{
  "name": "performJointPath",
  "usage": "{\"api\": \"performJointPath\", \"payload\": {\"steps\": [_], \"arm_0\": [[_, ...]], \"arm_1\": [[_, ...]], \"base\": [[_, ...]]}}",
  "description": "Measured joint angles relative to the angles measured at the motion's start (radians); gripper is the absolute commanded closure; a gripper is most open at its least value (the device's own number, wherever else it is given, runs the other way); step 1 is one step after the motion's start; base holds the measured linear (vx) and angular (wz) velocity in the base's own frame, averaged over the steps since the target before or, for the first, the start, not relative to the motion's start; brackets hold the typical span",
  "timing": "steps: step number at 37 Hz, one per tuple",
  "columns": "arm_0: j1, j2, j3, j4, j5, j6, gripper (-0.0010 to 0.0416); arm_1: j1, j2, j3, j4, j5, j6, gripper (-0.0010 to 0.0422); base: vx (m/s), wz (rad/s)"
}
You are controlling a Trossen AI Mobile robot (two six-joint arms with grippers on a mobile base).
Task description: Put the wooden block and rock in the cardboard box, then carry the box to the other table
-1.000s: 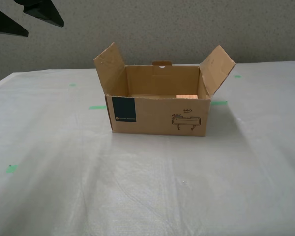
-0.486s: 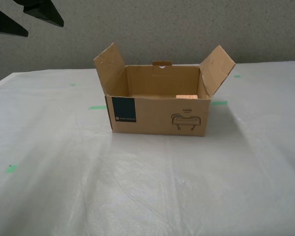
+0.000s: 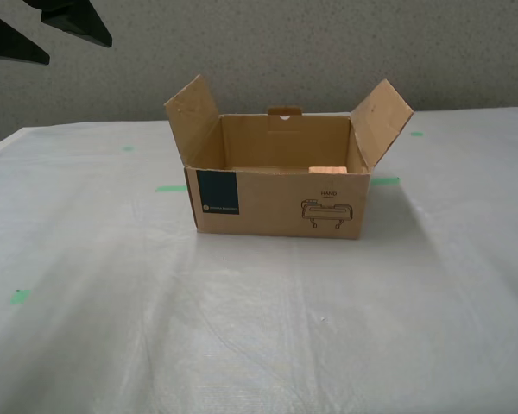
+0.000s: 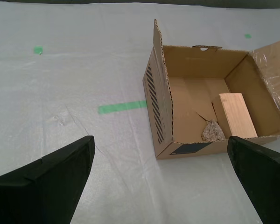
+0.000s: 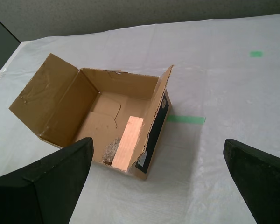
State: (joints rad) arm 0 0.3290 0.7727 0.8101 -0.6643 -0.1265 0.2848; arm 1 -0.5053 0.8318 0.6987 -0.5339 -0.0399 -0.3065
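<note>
Box [image 3: 276, 203] on the white table [image 3: 259, 328], both grippers clear of it.
Exterior: block [image 3: 328, 170] peeks at the box's 3 o'clock end. Second wrist: my second gripper [image 4: 161, 182] spread, empty; rock [image 4: 213, 132] beside the block. First wrist: my first gripper [image 5: 158, 182] spread, empty.

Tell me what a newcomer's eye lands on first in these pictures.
The open cardboard box stands alone mid-table on the wrinkled white sheet with green tape marks. Inside it, the wooden block lies flat with the rock beside it. My second gripper and first gripper are both open, holding nothing.
</note>
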Motion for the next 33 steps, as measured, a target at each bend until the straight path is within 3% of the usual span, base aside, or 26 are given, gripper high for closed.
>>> {"api": "performJointPath", "payload": {"steps": [33], "arm_0": [[0.0, 0.0, 0.0, 0.0, 0.0, 0.0, 0.0016]], "arm_1": [[0.0, 0.0, 0.0, 0.0, 0.0, 0.0, 0.0023]], "base": [[0.0, 0.0]]}}
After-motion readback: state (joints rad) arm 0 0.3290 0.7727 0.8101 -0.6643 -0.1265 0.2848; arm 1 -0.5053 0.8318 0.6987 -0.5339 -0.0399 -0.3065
